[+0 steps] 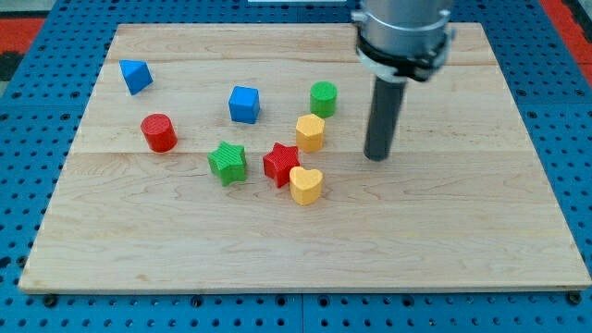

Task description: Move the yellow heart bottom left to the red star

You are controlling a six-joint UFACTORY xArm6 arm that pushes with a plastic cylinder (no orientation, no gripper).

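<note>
Tip (pixel 376 156) bare, touching no block; yellow heart (pixel 306 185) touches red star (pixel 280 164) at its lower right.

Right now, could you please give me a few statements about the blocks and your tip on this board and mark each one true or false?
1. The yellow heart touches the red star on the star's lower right side. True.
2. My tip is pressing against the yellow heart. False: it stands apart, to the view's right of the blocks.
3. The green star lies to the view's left of the red star. True.
4. The red cylinder sits at the view's right edge of the board. False: it is on the left half.
5. The green cylinder is above the yellow hexagonal block in the view. True.
</note>
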